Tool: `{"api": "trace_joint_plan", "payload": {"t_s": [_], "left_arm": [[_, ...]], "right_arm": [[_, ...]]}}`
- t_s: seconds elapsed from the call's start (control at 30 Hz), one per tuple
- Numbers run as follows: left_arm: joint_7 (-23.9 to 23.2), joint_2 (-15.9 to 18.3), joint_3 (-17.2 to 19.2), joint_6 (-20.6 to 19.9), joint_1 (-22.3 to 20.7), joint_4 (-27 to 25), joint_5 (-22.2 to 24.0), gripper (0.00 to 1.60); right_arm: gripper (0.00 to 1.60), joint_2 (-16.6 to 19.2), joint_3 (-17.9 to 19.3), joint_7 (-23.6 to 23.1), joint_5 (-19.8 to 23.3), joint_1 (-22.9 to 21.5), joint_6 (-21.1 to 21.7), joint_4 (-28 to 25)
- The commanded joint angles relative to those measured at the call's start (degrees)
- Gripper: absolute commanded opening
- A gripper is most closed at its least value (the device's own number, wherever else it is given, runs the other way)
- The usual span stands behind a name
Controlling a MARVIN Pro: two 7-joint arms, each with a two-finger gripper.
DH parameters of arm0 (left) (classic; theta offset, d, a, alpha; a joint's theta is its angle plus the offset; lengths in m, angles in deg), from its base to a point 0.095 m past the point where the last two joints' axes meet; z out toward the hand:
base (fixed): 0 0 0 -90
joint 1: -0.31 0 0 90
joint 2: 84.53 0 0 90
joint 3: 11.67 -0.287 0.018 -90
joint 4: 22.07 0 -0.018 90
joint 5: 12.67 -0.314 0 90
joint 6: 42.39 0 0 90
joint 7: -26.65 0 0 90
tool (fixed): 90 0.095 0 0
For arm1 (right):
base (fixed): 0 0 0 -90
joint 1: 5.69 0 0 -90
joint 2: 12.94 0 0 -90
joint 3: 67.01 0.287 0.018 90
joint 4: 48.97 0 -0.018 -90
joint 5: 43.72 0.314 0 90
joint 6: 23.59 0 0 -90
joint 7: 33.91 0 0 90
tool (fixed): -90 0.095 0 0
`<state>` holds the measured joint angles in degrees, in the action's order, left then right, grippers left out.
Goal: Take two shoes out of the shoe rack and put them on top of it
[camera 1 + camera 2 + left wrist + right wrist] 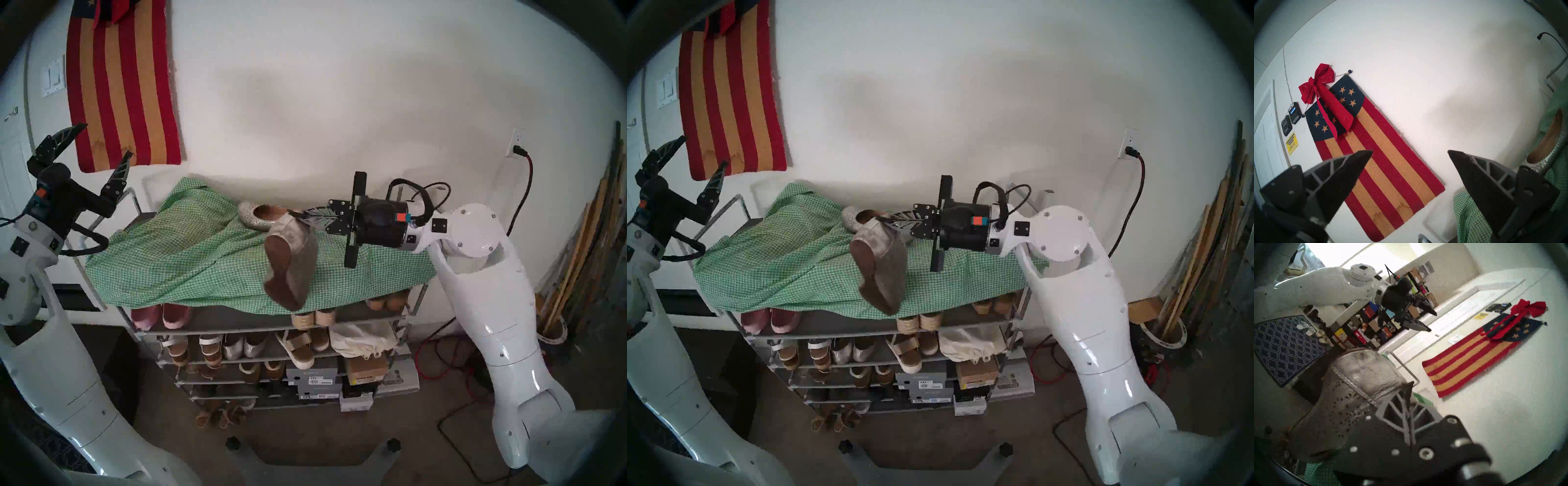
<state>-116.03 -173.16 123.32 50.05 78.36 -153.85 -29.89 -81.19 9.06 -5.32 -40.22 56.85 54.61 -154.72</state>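
I see my right pincer (303, 217) pressed together on the heel edge of one silver perforated shoe (291, 268), and it points sideways toward my left side. This held shoe hangs in the air with its brown sole facing me and its toe pointing down, above the front part of the green checked cloth (190, 258) that covers the top of the shoe rack (237, 331). In the right wrist view the small holes of the shoe are clear just beside the fingers (1400, 405). The second silver shoe (258, 215) lies on the cloth at the back of the rack top, upright with its tan insole open to view, just behind the held one; I cannot tell if they touch. My left pincer (98, 146) is spread wide and holds nothing, raised at the left end of the rack and directed at the striped flag (118, 85) on the wall. On the lower shelves I see pink slip-ons (163, 315) and other shoes.
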Motion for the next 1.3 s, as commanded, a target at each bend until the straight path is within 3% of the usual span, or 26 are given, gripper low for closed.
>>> {"api": "trace_joint_plan", "payload": {"t_s": [0.0, 0.37, 0.87, 1.03, 1.27], "left_arm": [[-0.10, 0.05, -0.10, -0.04, 0.06, -0.11, -0.12, 1.60], [-0.18, -0.05, -0.05, 0.05, -0.03, -0.09, -0.15, 1.60], [-0.29, -0.18, 0.01, 0.17, -0.15, -0.06, -0.19, 1.60], [-0.35, -0.23, 0.03, 0.19, -0.19, -0.06, -0.22, 1.60], [-0.43, -0.27, 0.06, 0.20, -0.24, -0.07, -0.27, 1.60]], "right_arm": [[0.00, -1.14, 1.27, 0.82, 1.63, -1.16, 1.80, 0.68], [0.00, -3.96, 1.53, -0.85, 5.86, -8.98, 6.85, 1.74], [0.00, -11.39, 6.97, 1.69, 6.83, -17.39, 13.99, 3.53], [0.00, -11.36, 7.57, 1.24, 4.77, -20.31, 13.75, 6.63], [0.00, -7.12, 5.23, -3.29, -1.29, -24.89, 11.24, 13.87]]}}
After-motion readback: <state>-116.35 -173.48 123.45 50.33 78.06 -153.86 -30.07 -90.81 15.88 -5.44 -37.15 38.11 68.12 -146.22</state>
